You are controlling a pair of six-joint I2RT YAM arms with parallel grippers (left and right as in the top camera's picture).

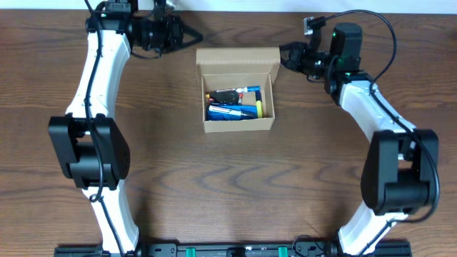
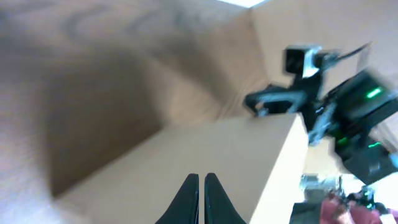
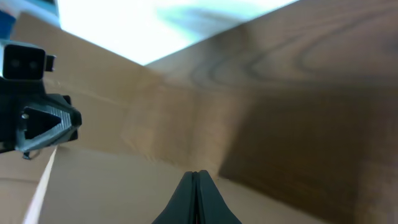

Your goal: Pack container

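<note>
Container (image 1: 239, 126) sits mid-tabletop (image 1: 235, 193), with its flap lid (image 1: 237, 58) lying open on the far side. Inside I see pens (image 1: 232, 112): blue barrels, one yellow end, one red and black. Any print on them is too small to read. Left claw (image 1: 193, 34) is near the flap's left corner, fingers pinched almost together, gripping nothing. Right claw (image 1: 285, 53) is by the flap's right corner, closed tight and empty.
</note>
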